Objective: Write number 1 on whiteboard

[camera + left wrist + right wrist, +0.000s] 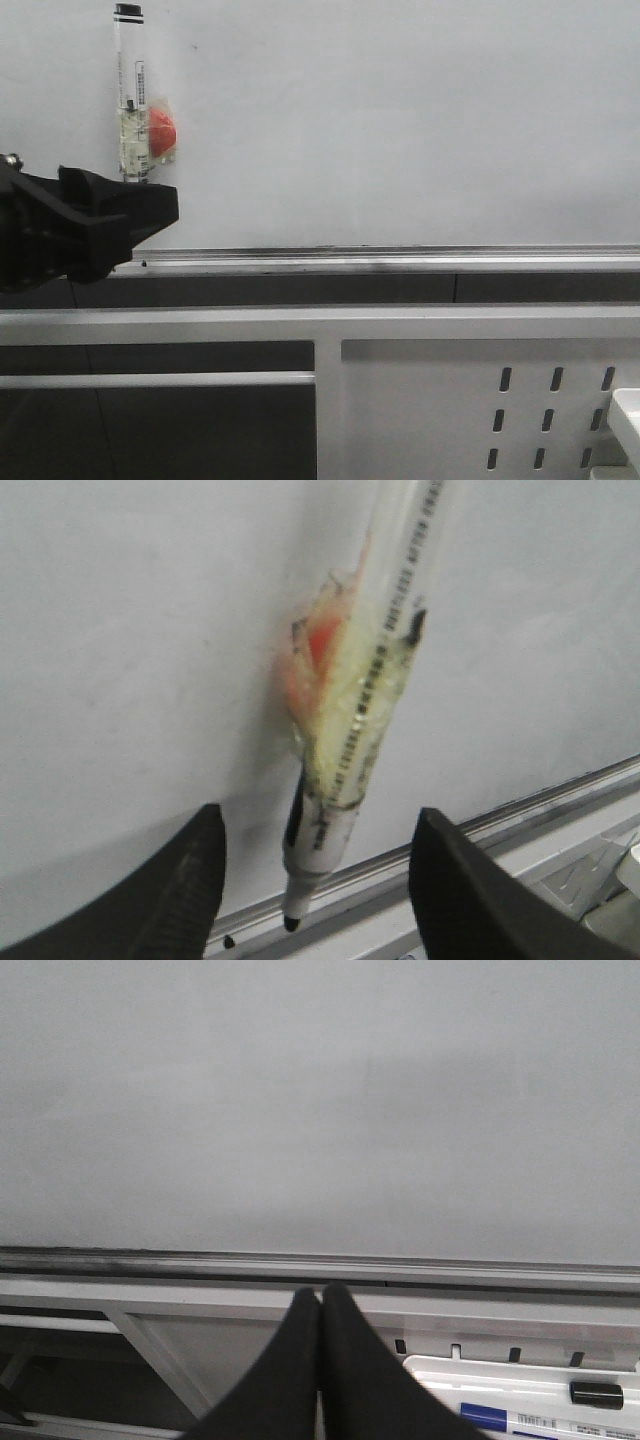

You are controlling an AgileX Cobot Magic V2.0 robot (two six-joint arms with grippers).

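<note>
The whiteboard (400, 120) fills the back, with its silver ledge (400, 262) along the lower edge. A clear-bodied marker (131, 100) with a black end on top hangs upright on the board, taped to a red-orange piece (161, 131). My left gripper (160, 205) is open just in front of the marker's lower end. In the left wrist view the marker (350, 730) stands between the spread fingers (190, 880) of the left gripper (320, 825), untouched, its dark tip near the ledge. My right gripper (321, 1295) is shut and empty, facing the blank board (320, 1090). No number 1 stroke shows.
A white perforated metal panel (480, 400) and frame sit below the ledge. A white tray (625, 415) is at the lower right; the right wrist view shows it (450, 1375) holding a blue-labelled marker (520, 1422). A small black speck (229, 941) lies on the ledge.
</note>
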